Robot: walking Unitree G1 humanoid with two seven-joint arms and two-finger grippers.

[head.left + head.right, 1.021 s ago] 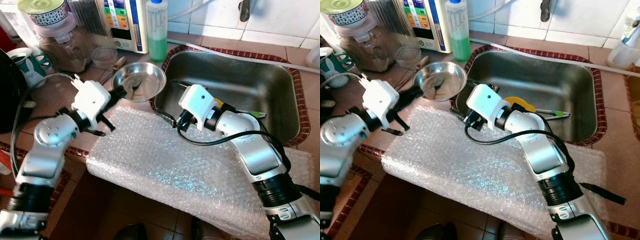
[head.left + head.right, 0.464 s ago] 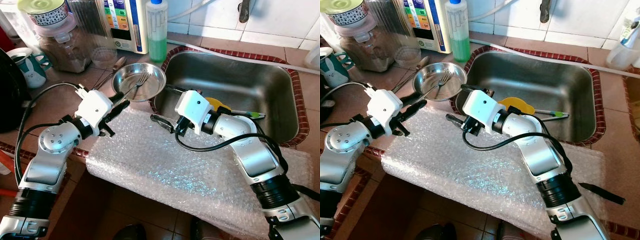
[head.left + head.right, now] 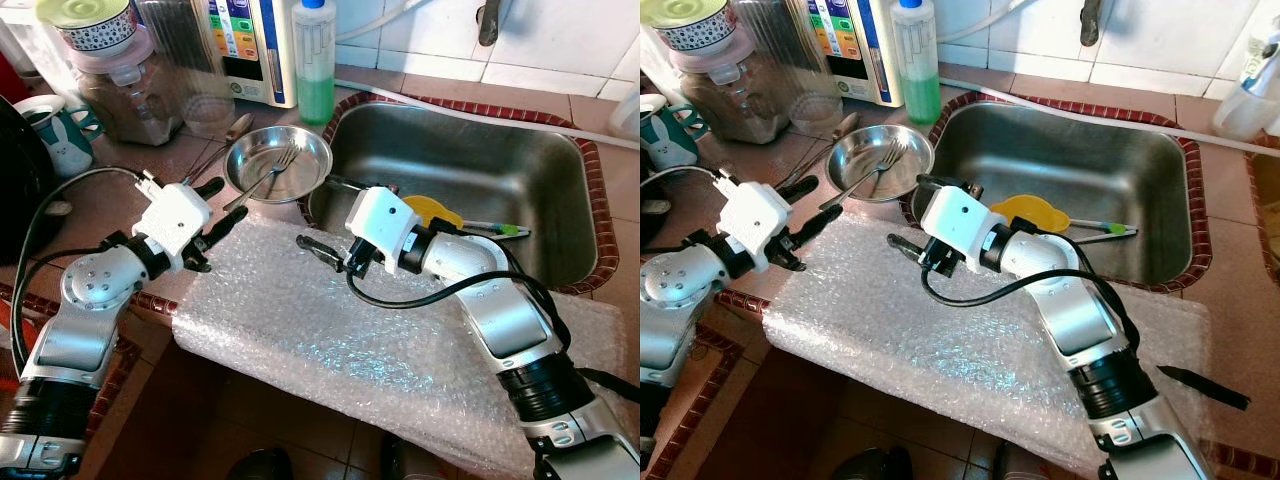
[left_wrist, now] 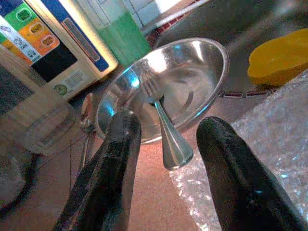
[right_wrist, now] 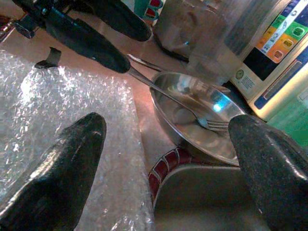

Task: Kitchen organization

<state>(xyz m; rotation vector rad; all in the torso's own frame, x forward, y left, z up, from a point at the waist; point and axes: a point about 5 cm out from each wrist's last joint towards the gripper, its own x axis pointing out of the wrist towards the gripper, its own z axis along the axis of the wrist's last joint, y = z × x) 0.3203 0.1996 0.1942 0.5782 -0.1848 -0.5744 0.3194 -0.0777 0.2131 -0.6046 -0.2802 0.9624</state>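
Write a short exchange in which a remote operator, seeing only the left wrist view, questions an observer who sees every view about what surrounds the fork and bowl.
Operator: The fork handle sits between my left gripper's open fingers, its tines in the bowl. Where is the right gripper?
Observer: The right gripper is open, over the bubble wrap edge near the bowl.
Operator: I see a yellow piece. What else is in the sink?
Observer: A thin utensil with a green tip lies beside it.
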